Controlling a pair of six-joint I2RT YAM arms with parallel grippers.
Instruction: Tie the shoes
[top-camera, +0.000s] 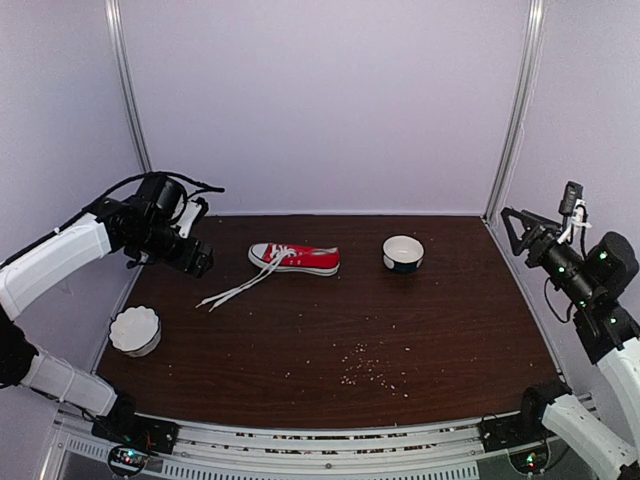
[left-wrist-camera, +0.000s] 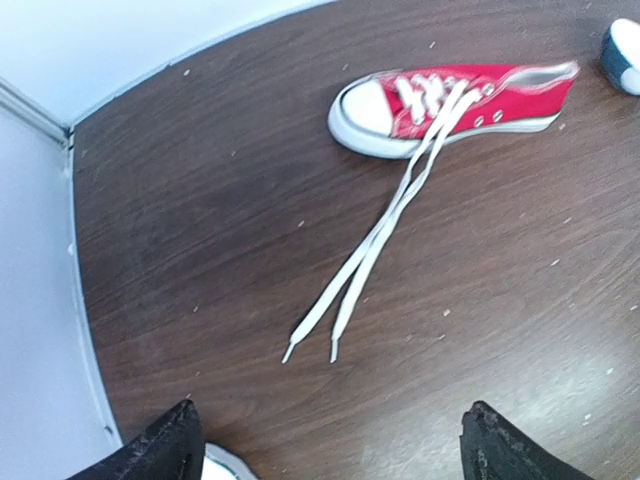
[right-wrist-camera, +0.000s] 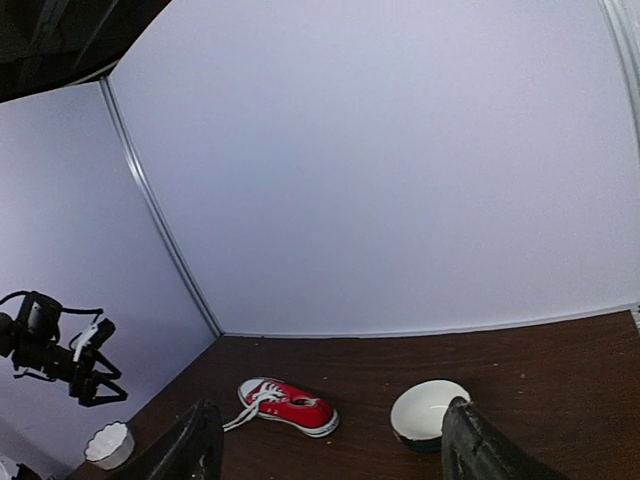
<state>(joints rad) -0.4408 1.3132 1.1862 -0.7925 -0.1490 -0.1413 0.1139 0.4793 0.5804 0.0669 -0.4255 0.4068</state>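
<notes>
Sneaker: red sneaker (top-camera: 296, 258) on the far-centre tabletop (top-camera: 450, 330), toe left; untied laces (left-wrist-camera: 370, 250) trail near-left.
Cut off: dark-rimmed bowl (top-camera: 403, 253) clipped in left wrist view; sneaker heel blurred there.
Left pincer (left-wrist-camera: 330, 445): spread wide, empty.
Right pincer (right-wrist-camera: 328, 435): spread, empty.
Around: white fluted bowl (top-camera: 135, 330) near-left; crumbs (top-camera: 370, 365).

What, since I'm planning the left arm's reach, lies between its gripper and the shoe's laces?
Nothing visible. The left gripper hangs open above bare table, and the lace ends lie straight ahead of it. The white bowl sits off to the side.
</notes>
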